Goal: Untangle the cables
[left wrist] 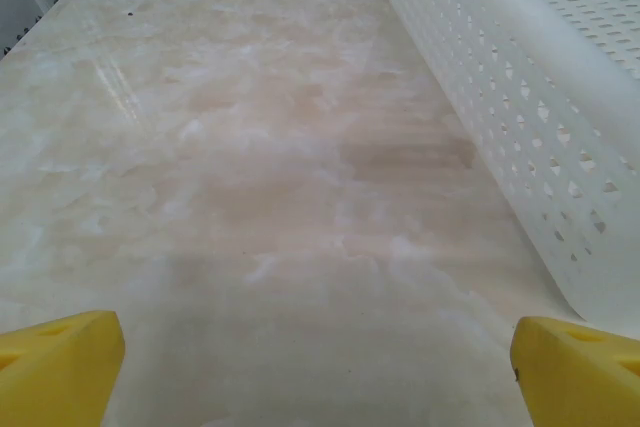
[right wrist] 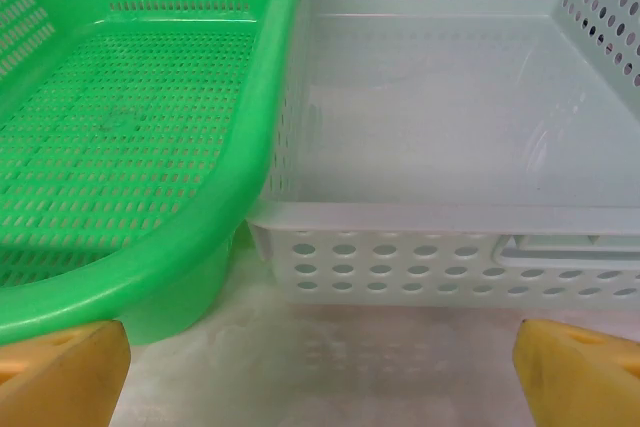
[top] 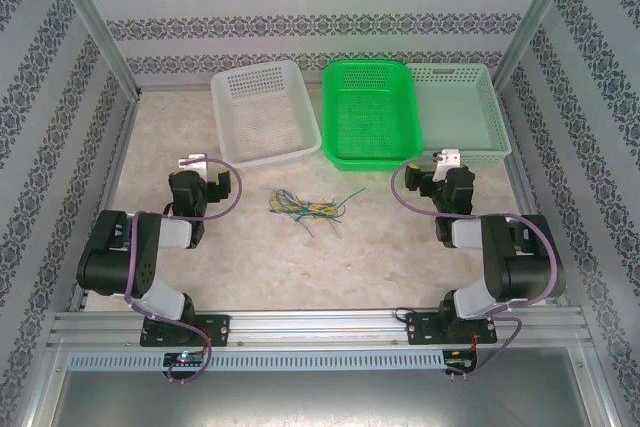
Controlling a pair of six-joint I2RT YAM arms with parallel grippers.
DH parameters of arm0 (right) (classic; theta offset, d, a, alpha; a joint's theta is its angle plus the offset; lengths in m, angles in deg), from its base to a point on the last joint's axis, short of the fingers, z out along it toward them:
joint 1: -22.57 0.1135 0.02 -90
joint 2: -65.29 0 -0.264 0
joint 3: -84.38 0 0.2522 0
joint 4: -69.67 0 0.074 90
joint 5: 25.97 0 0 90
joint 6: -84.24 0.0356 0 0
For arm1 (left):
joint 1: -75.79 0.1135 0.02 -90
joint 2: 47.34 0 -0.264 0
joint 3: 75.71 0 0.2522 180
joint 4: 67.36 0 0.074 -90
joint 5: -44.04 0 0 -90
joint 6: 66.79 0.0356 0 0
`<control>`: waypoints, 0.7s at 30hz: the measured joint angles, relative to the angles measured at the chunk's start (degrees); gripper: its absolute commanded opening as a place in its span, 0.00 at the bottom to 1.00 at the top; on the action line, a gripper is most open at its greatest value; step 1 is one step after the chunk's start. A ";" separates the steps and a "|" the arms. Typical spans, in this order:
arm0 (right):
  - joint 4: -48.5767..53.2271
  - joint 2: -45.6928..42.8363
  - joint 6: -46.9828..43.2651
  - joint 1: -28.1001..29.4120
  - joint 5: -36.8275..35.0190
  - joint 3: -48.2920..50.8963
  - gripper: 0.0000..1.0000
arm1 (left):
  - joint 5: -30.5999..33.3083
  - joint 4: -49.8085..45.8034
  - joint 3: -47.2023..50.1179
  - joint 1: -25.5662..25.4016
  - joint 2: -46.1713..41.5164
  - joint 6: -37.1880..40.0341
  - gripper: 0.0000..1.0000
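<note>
Three perforated plastic baskets line far edge of table (top: pixel 400 247): white basket (top: pixel 262 117) left, green basket (top: pixel 368 112) centre, mint basket (top: pixel 458 112) right. Green and mint stand pressed side by side, green rim curving against mint wall. White sits just beside green, slightly angled. Tabletop beige, marbled, faintly glossy. Walls (top: pixel 300 17) behind and at both sides carry grey striped floral wallpaper. Metal rail (top: pixel 320 327) runs along near edge. Slanted metal posts (top: pixel 95 27) rise at rear corners.

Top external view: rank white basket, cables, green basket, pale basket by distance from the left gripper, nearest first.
1. white basket, right beside the left gripper
2. cables, table centre
3. green basket, far middle
4. pale basket, far right
</note>
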State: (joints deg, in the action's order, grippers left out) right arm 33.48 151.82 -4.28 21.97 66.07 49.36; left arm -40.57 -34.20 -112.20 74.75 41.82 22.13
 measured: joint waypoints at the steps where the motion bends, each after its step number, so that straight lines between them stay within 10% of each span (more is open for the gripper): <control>1: 0.00 0.00 0.00 0.00 0.00 0.00 0.98 | 0.00 0.00 0.00 0.02 0.00 0.00 1.00; 21: 0.02 0.00 0.04 -0.04 0.90 -0.02 0.98 | 0.00 0.00 0.00 0.02 0.00 0.00 1.00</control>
State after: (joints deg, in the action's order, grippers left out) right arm 33.50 151.82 -4.24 21.93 66.97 49.34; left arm -40.57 -34.20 -112.20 74.77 41.82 22.13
